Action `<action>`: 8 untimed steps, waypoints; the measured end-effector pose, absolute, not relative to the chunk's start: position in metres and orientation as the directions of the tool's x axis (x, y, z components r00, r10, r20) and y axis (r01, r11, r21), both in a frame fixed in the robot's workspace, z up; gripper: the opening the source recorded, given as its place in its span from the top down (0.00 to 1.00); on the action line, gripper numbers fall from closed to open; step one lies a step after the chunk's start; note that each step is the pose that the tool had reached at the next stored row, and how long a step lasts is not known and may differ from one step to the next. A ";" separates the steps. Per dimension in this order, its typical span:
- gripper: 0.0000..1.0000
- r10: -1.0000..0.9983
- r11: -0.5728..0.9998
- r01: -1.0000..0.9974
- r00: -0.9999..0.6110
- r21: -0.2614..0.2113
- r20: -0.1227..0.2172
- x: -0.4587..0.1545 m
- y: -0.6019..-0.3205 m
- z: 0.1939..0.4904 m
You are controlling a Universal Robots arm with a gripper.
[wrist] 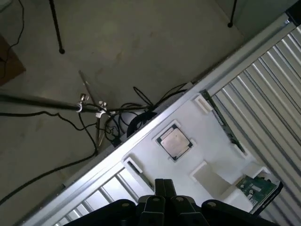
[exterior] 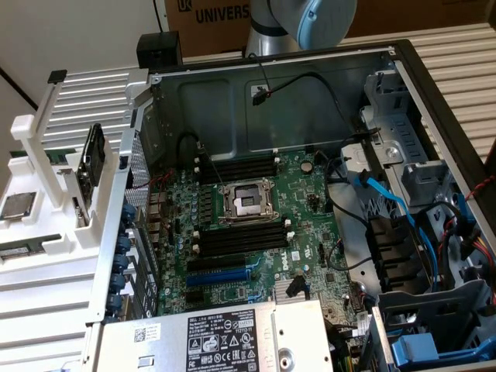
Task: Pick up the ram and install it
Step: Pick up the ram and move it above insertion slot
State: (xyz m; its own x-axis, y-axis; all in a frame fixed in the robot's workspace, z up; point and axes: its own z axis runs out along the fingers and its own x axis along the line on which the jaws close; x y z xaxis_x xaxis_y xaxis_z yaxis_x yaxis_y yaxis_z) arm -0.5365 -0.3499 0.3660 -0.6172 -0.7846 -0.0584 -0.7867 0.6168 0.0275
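A ram stick stands on edge in a slot of the white holder, at the exterior view's left, outside the computer case. A second thin green stick sits further back in the same holder. From the wrist camera I see the holder from above, with one stick along its far edge and another close to my fingertips. My gripper hangs above the holder, shut, with nothing in it. The motherboard's black memory slots lie either side of the processor socket.
A processor chip and a drive also sit in the holder. The open case has steel walls, blue cables, a power supply and a blue expansion slot. The arm's base stands behind the case. Cables and stand legs lie on the floor.
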 end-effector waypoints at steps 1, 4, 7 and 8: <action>0.90 -0.796 0.602 -0.798 -0.602 0.028 -0.058 -0.536 -0.350 0.366; 0.90 -0.838 0.542 -0.840 -0.542 0.027 -0.058 -0.536 -0.350 0.366; 0.90 -0.866 0.496 -0.868 -0.496 0.027 -0.058 -0.536 -0.350 0.366; 0.90 -0.892 0.447 -0.894 -0.448 0.028 -0.058 -0.536 -0.350 0.366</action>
State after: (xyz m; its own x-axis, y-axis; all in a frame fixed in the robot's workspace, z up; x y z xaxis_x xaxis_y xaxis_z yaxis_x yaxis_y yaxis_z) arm -0.5364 -0.3499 0.3659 -0.4481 -0.8921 -0.0584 -0.8940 0.4473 0.0275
